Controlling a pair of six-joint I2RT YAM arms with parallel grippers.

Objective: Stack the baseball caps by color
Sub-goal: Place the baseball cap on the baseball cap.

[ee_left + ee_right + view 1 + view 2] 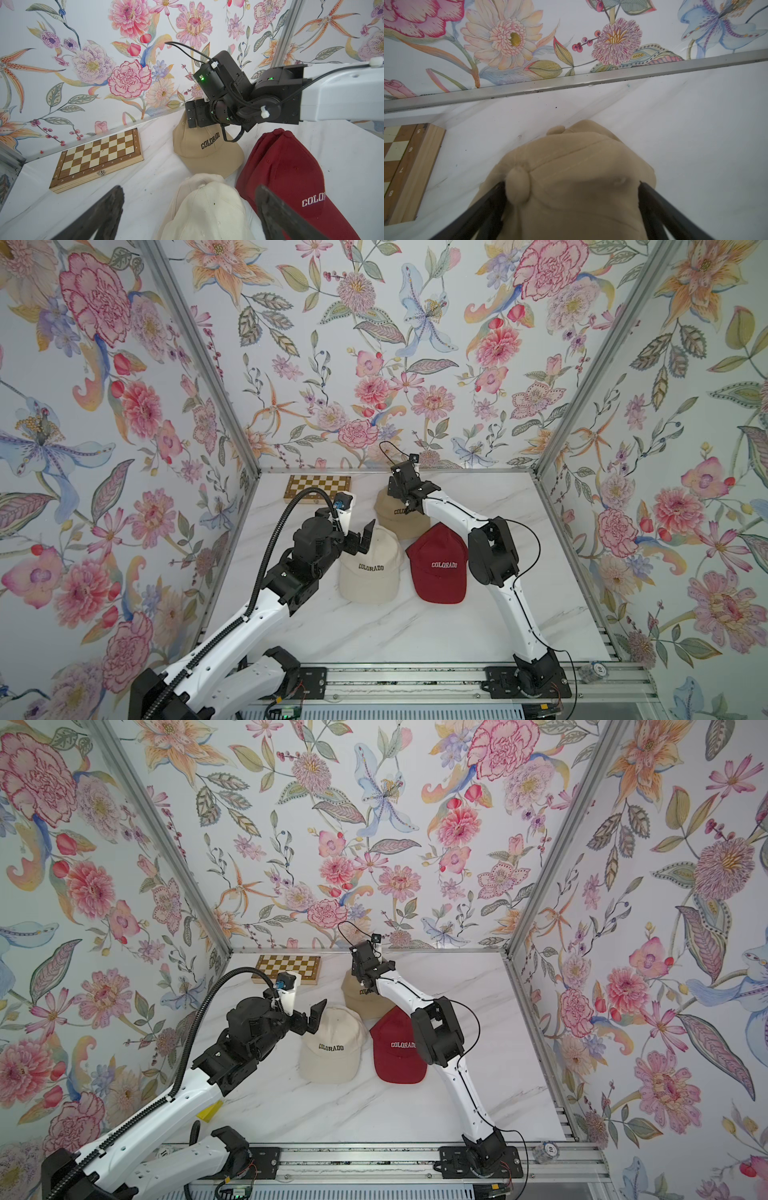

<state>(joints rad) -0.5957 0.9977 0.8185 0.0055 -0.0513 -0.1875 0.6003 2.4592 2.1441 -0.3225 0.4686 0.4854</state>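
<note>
In both top views the right arm (pixel 453 510) covers part of the tan cap (pixel 392 529) and the end of its lettering. The fingers of the right gripper (pixel 572 187) are hidden there under its own wrist. In the left wrist view the curve of the red cap cuts off its lettering, and the cream cap (pixel 207 209) runs off the picture's edge. The chessboard (pixel 402 166) is cut off in the right wrist view. A round thing (pixel 595 672) on the front rail is too small to tell.

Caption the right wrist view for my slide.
Right gripper open, its fingers straddling the crown of a tan cap on the white table, chessboard corner nearby, floral wall behind.
</note>
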